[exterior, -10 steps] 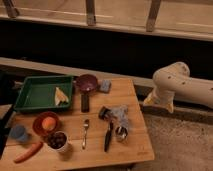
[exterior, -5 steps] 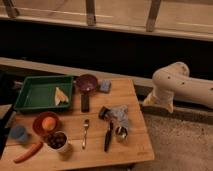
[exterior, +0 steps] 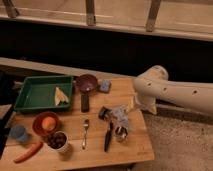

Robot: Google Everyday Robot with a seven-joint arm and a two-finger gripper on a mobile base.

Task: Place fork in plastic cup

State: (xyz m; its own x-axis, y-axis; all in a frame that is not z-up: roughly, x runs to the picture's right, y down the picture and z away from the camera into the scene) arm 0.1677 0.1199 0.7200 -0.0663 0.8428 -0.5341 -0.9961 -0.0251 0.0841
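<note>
Gripper (exterior: 114, 116) hovers well up over the right-middle of the table (exterior: 141, 146), jaws spread wide. Fork (exterior: 85, 133) lies flat to its left, apart, with the black-handled utensil (exterior: 108, 136) between them. Plastic cup (exterior: 19, 133) is far left, beside the orange bowl (exterior: 46, 123).

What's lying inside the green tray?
Only a pale yellow piece lies in the green tray, near its right wall; the tray floor under it is covered. The robot's gripper is at the right edge of the table, away from the tray.
</note>
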